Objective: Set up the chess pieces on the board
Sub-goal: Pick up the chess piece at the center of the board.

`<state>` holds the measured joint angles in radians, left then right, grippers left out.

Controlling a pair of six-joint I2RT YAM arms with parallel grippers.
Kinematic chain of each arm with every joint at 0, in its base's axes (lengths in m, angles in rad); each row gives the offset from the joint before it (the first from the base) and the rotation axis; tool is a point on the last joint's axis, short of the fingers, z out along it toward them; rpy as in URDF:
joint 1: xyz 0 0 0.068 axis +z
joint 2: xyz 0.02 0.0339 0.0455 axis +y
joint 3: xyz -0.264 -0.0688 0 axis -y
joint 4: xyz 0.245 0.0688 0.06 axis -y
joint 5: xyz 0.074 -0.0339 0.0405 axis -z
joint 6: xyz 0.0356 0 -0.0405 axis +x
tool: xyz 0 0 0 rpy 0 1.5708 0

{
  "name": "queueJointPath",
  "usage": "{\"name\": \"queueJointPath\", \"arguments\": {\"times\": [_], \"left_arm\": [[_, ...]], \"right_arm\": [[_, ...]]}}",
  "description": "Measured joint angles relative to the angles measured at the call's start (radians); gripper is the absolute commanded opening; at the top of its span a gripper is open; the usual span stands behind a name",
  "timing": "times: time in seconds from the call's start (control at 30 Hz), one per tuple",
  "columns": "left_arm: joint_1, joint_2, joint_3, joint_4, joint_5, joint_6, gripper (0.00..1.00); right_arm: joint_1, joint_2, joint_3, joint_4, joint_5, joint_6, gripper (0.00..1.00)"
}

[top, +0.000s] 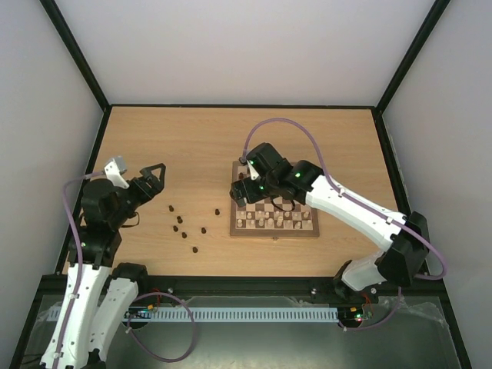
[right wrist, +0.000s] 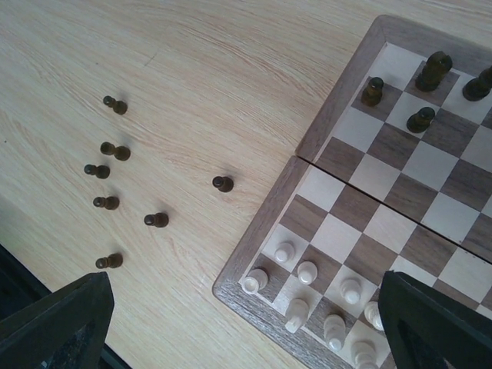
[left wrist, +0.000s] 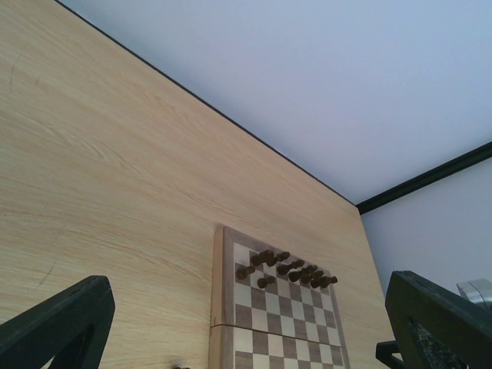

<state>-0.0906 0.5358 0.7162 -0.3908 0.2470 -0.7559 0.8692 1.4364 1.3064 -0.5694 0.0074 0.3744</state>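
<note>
above board (right wrist: pixel 255 231) left edge, right hand (right wrist: pixel 246 327) spread wide, empty.

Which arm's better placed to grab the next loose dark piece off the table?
Probably right: the open right gripper hangs beside the loose chess pieces; the left gripper, also open, points past them.

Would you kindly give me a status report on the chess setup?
Left gripper open, empty, off to the side. Right gripper open, empty, over board edge. Seven dark pieces loose on table. Nothing in the way.
</note>
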Motion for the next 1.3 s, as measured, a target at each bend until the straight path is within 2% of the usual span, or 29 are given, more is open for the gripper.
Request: {"name": "queueJointPath", "arguments": {"times": [0.33,0.43,0.6,0.8,0.97,1.1,1.3], "left_arm": [[0.0,-0.011,-0.05,0.042,0.017,0.0,0.99],[0.0,-0.012,-0.05,0.053,0.013,-0.003,0.99],[0.0,-0.043,-0.05,0.054,-0.033,-0.003,1.0],[0.0,-0.081,-0.051,0.01,-0.147,0.005,1.0],[0.0,-0.085,-0.077,-0.015,-0.225,0.009,1.0],[0.0,-0.084,-0.091,-0.022,-0.246,0.011,1.0],[0.0,-0.075,-0.095,-0.023,-0.259,0.012,1.0]], "right_arm": [[0.001,0.013,0.01,0.022,-0.017,-0.015,0.99],[0.002,0.03,0.04,0.023,-0.04,-0.028,0.84],[0.005,0.124,0.15,0.029,-0.073,-0.035,0.73],[0.058,0.238,0.196,0.039,-0.069,-0.032,0.66],[0.113,0.434,0.309,0.051,-0.036,-0.034,0.62],[0.126,0.538,0.336,0.058,0.005,-0.037,0.56],[0.143,0.602,0.354,0.056,0.028,-0.053,0.56]]}}
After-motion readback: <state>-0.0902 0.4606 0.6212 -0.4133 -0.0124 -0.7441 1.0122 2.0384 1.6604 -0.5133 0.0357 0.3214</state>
